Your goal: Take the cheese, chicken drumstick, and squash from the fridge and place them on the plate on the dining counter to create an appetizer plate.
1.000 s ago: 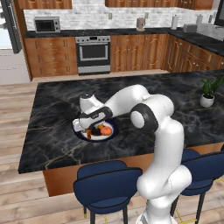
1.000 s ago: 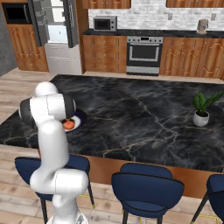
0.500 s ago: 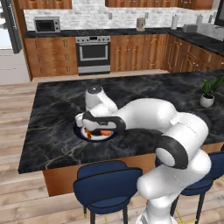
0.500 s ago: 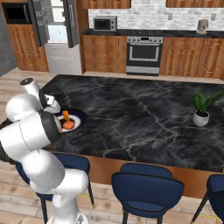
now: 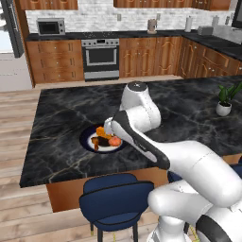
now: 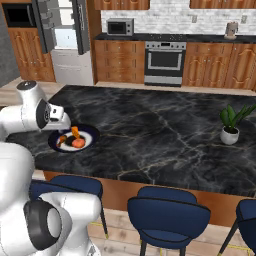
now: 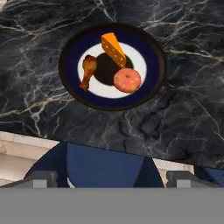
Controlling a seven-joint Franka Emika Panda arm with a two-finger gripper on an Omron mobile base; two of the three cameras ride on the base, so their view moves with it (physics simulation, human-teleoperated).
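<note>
Three foods lie on the plate [image 7: 113, 66]: the cheese [image 7: 113, 49], the drumstick [image 7: 88, 70] and the squash [image 7: 127, 80]. The hand view looks straight down on them and separates them clearly: beyond the fingertips [image 7: 41, 178], the drumstick sits toward the left one, the squash toward the right one, and the cheese farthest off, leaning over the plate's dark centre. The gripper [image 7: 111, 179] has its jaws spread wide, holding nothing, well clear of the plate, with a blue stool [image 7: 103, 168] directly between them.

The left base view shows the plate [image 5: 88, 138] on the counter [image 5: 61, 127] near its front edge, the food partly behind the arm. The right base view adds the fridge [image 6: 64, 40] standing open far behind, and a potted plant [image 6: 231, 125] on the counter's far right.
</note>
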